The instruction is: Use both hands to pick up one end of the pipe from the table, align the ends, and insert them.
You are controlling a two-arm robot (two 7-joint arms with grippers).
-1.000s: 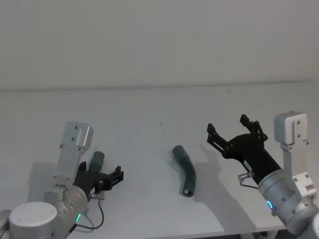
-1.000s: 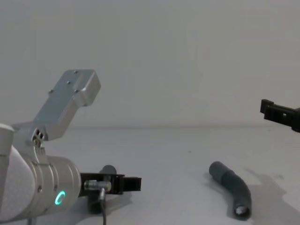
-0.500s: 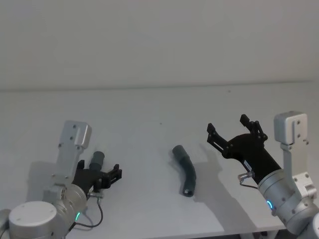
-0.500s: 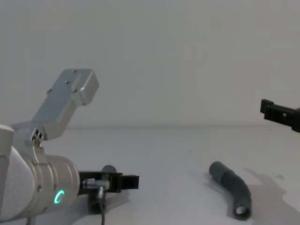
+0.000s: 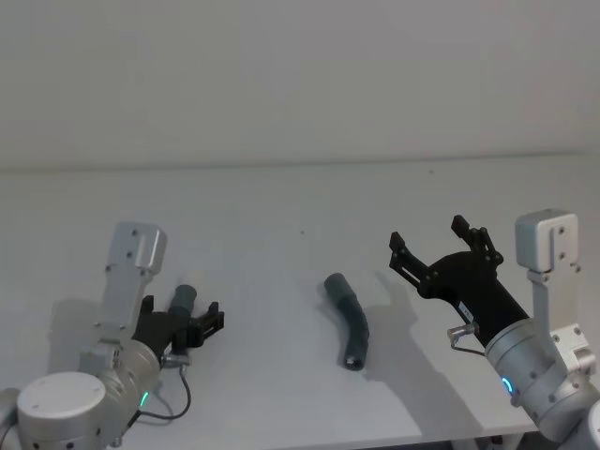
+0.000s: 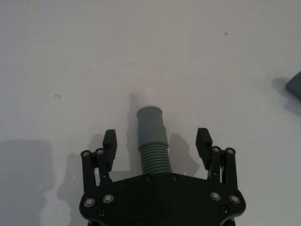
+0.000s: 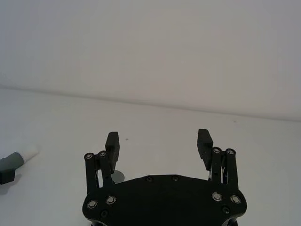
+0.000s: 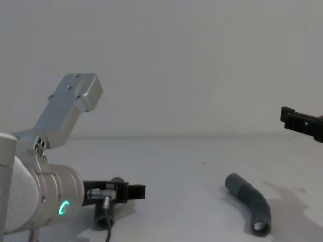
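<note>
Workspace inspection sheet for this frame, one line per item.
Surface: white table, plain and matte.
Job's things: shorter pipe piece lies at the left with its white tip pointing away from the robot. The longer pipe piece lies near the centre. The two are apart, not joined.
Clutter: nothing seen.
Grippers: left tool is low and open, with a finger on either side of the shorter pipe piece and gaps showing on both sides. Right tool is open, raised to the right of the longer pipe piece and holding nothing.
Cables: thin black cable loops by the left wrist.
Surroundings: plain pale wall.
</note>
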